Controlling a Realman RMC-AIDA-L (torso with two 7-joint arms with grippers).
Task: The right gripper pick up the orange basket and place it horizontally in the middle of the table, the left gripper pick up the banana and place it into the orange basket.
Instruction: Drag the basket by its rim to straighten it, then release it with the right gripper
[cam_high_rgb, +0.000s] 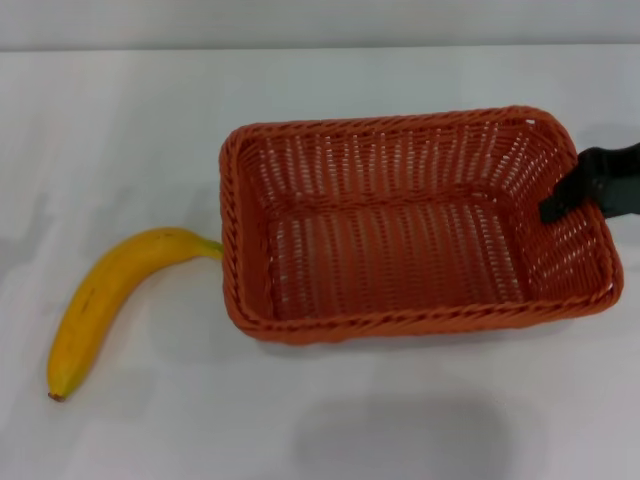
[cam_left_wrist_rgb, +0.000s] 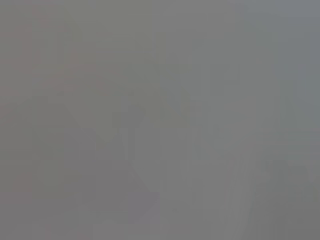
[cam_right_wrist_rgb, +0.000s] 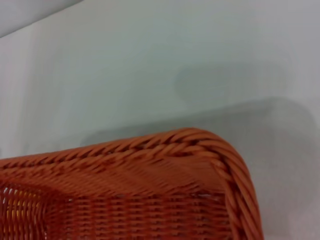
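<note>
The orange basket (cam_high_rgb: 400, 250) is in the middle of the head view, long side across, over the white table (cam_high_rgb: 150, 130). Its shadow falls apart from it on the table toward the front, so it looks raised. My right gripper (cam_high_rgb: 572, 203) reaches in from the right edge, with one black finger inside the basket's right wall and the rest outside, shut on that wall. The right wrist view shows a corner of the basket's braided rim (cam_right_wrist_rgb: 200, 142). The banana (cam_high_rgb: 110, 295) lies left of the basket, stem tip by its left wall. The left gripper is out of view.
Bare white table (cam_right_wrist_rgb: 150, 65) spreads behind, left of and in front of the basket. The table's far edge runs along the top of the head view. The left wrist view is an even grey and shows no objects.
</note>
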